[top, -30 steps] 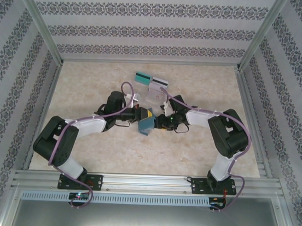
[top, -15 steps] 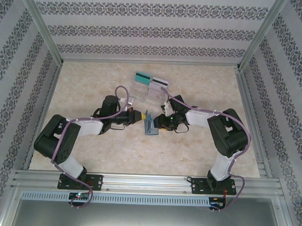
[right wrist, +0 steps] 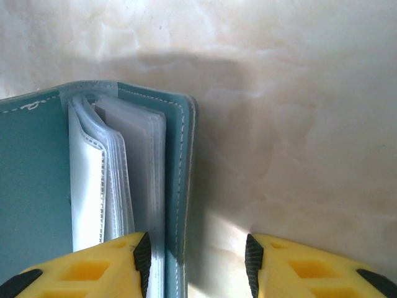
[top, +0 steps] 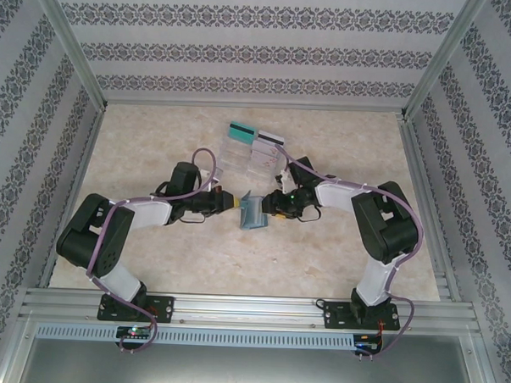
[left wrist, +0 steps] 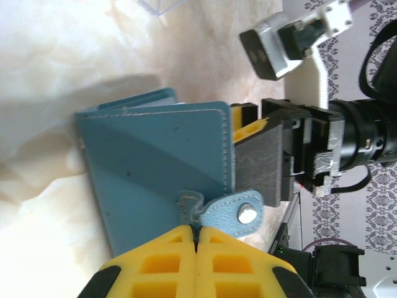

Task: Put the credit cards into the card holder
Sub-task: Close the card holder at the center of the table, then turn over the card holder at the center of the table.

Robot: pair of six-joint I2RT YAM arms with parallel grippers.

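Moved: my L fingers drew back leftward since 1 s ago.
L fingers: pinching card holder by clasp tab.
R fingers: spread, straddling one cover.

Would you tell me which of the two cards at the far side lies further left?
The teal card; the white card sits just to its right.

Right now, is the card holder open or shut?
Partly open: in the right wrist view the card holder has its teal covers spread, clear sleeves fanned between. The left gripper pinches its clasp tab.
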